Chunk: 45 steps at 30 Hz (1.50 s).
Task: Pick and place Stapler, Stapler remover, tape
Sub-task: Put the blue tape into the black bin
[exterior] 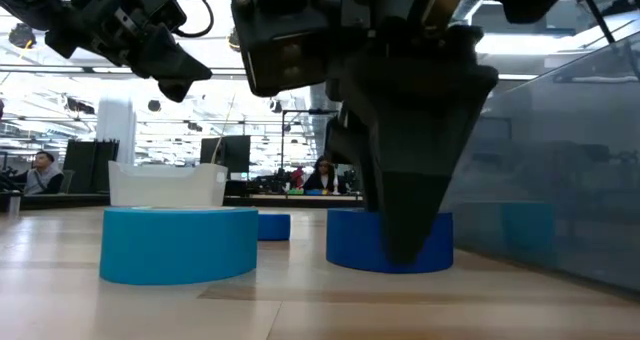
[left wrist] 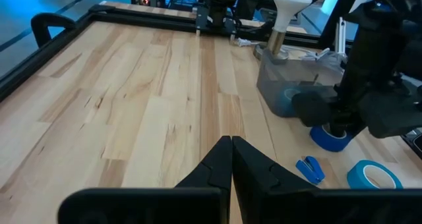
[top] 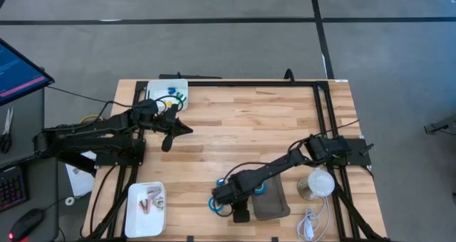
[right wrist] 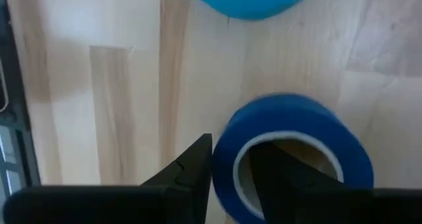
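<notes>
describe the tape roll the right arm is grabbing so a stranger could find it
Start at the grey plastic bin on the wooden table's near edge. Beside it lie blue tape rolls; the one meant is the darker blue ring, with the right pincer straddling its wall, one finger inside the white core.

Open-plan lab (rows of workstations)

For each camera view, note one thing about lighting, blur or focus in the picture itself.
High view: even light, soft shadows on the pale wooden table. Low view: the near light blue tape roll is soft, and the right end effector is a dark silhouette against bright ceiling lights. Right wrist view: the dark blue tape roll has a smeared edge. Left wrist view: blue glow in one corner.
</notes>
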Motion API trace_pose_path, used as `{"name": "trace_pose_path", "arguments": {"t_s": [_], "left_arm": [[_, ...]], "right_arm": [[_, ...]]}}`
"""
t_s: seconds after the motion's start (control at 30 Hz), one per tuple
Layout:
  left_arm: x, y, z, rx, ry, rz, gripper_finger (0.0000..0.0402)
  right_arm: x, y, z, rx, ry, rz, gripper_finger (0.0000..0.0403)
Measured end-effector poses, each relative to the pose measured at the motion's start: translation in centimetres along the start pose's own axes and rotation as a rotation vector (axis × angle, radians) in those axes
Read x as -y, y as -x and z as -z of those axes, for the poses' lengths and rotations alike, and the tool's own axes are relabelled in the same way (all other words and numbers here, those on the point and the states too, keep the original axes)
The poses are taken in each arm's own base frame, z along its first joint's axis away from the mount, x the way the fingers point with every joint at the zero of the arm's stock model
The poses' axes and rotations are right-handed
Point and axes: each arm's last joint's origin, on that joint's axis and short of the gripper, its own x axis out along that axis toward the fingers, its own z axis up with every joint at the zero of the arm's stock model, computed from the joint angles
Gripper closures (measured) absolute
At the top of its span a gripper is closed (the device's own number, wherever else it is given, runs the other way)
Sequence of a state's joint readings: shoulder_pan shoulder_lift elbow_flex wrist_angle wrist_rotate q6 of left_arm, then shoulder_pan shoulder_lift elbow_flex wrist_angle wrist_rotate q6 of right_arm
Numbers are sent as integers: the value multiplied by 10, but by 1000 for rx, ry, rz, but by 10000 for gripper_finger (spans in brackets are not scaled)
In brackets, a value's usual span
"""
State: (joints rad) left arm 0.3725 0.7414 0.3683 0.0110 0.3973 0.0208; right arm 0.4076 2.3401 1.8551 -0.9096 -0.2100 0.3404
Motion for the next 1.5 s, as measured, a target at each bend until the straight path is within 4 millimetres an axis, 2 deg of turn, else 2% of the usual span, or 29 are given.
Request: {"name": "trace_pose_path", "arguments": {"t_s": [0.07,0.2,0.3,0.5,0.73,0.83,1.0,1.23,1.5], "left_arm": [[0,0,-1,5,-2,1,399],[0,0,-1,7,-3,0,399],[0,0,-1,6,-3,0,399],[0,0,-1,6,-2,0,399],[0,0,-1,6,0,0,399],[0,0,-1,6,0,0,399],[0,0,-1,6,0,0,399],[0,0,-1,7,0,0,399],[0,0,-1,7,0,1,399]], "right_arm": [[1,0,0,-2,-1,2,321],[-1,5,-1,11,26,27,377],[-6,13,-5,50,63,76,378],[-11,53,-12,93,72,189,377],[-26,97,-3,46,55,296,377],[-35,108,4,23,34,324,377],[-54,119,21,-35,-11,367,377],[-78,112,34,-37,-29,370,377],[-90,109,41,-19,-142,362,378]]}}
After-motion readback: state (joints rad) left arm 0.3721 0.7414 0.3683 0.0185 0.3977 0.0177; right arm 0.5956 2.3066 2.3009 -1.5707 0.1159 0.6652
